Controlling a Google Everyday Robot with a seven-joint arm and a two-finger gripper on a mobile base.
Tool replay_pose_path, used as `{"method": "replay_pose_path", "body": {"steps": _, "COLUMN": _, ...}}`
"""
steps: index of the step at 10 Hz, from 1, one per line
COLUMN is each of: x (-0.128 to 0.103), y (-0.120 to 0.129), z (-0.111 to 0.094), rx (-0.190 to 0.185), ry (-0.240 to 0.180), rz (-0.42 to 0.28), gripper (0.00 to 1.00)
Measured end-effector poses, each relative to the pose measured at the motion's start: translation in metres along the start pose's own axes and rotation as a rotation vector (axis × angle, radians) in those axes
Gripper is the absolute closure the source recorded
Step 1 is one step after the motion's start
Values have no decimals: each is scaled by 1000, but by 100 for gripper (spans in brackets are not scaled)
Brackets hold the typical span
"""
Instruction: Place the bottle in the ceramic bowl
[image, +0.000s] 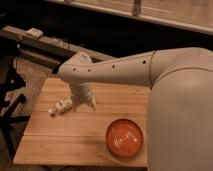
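The small whitish bottle (60, 107) lies on its side on the left part of the wooden table (55, 145). My gripper (83, 103) hangs down from the white arm just right of the bottle, well above the table. Whether it touches the bottle I cannot tell. The glossy orange-red ceramic bowl (124, 137) stands on the table's front right, empty, well apart from the bottle and the gripper.
My large white arm (165, 85) fills the right side and hides the table's right edge. A dark shelf with a small pale object (35, 33) runs behind the table. A black stand (10, 100) is left of the table.
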Motion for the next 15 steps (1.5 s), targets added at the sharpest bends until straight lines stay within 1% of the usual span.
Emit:
{"method": "replay_pose_path", "body": {"steps": 12, "x": -2, "y": 1, "z": 2, "rx": 2, "ry": -2, "rz": -4, "gripper": 35}}
{"method": "replay_pose_path", "body": {"steps": 13, "x": -7, "y": 7, "z": 4, "rx": 1, "ry": -4, "rz": -9, "gripper": 35}}
{"method": "replay_pose_path", "body": {"steps": 14, "x": -16, "y": 19, "z": 7, "rx": 1, "ry": -4, "rz": -14, "gripper": 35}}
{"method": "replay_pose_path", "body": {"steps": 15, "x": -30, "y": 34, "z": 12, "rx": 9, "ry": 3, "rz": -16, "gripper": 35}}
